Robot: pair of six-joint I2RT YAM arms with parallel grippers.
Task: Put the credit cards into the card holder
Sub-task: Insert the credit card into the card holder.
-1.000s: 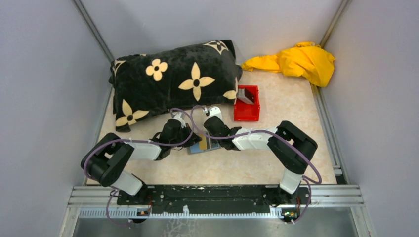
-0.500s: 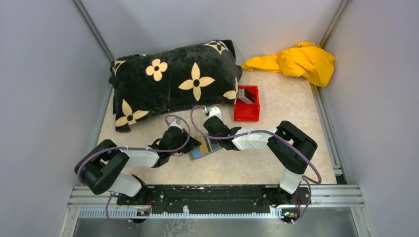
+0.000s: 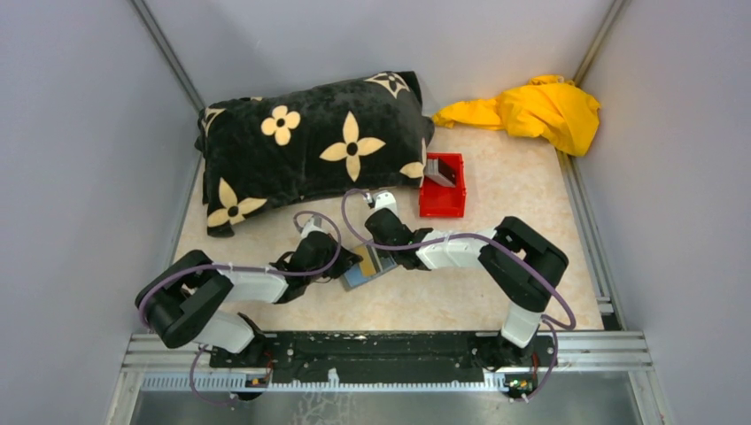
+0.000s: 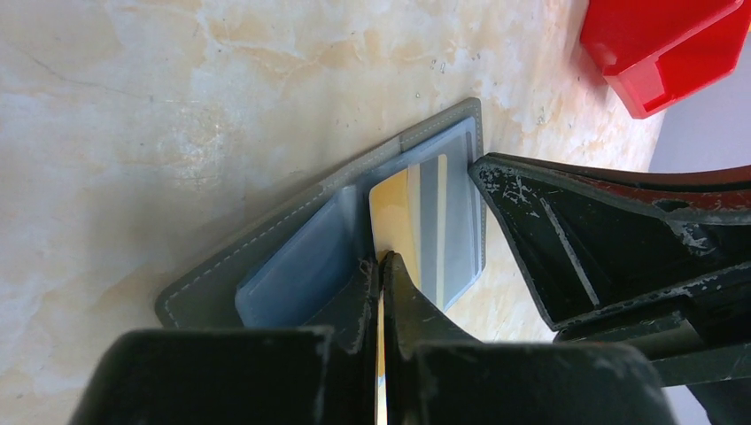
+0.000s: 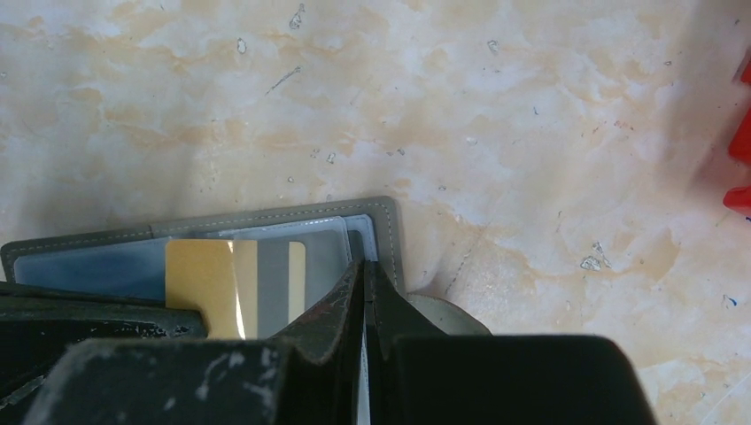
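Observation:
The card holder (image 3: 365, 268) lies open on the table between the two grippers, grey outside with blue-grey clear pockets (image 4: 301, 266). My left gripper (image 4: 381, 261) is shut on a tan-yellow credit card (image 4: 403, 208) with a grey stripe. The card's far end lies at the holder's right-hand pocket; I cannot tell whether it is inside. My right gripper (image 5: 365, 266) is shut on the holder's (image 5: 266, 217) edge, and the card (image 5: 208, 279) shows to its left. In the top view the left gripper (image 3: 344, 264) and right gripper (image 3: 381, 252) meet over the holder. A grey card (image 3: 440, 173) stands in the red bin.
The small red bin (image 3: 442, 186) stands just beyond the right gripper and shows in the left wrist view (image 4: 664, 44). A black pillow with cream flowers (image 3: 310, 146) lies at the back left. A yellow cloth (image 3: 531, 111) lies at the back right. Grey walls close in both sides.
My left arm has drawn back a little toward the near left, and the card holder has turned slightly with it. The right arm has hardly moved.

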